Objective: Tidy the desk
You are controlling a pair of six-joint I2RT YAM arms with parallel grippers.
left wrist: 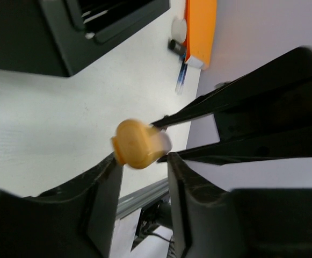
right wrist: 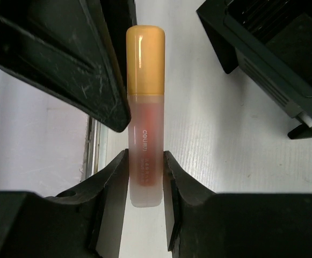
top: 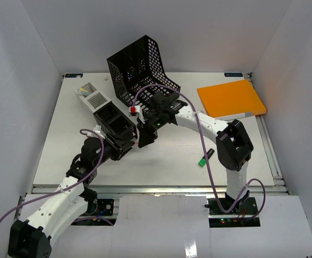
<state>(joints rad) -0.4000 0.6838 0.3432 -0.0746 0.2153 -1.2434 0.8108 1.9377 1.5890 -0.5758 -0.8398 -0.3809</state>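
Observation:
A lip gloss tube [right wrist: 145,107] with a frosted body and an orange cap is clamped by its lower body in my right gripper [right wrist: 145,156], above the middle of the white desk [top: 172,166]. From the left wrist, the orange cap [left wrist: 138,144] sits right at the tips of my left gripper [left wrist: 143,158]. Its jaws stand apart, one on each side of the cap. One left finger [right wrist: 91,70] lies close beside the cap. From above, the left gripper [top: 126,149] and the right gripper [top: 145,137] meet tip to tip and hide the lip gloss tube.
A black mesh file tray [top: 142,67] leans at the back. A black compartment organizer [top: 113,121] with a pale end [top: 94,97] lies left of the grippers. An orange book [top: 232,98] is back right. A small green item [top: 202,161] lies by the right arm.

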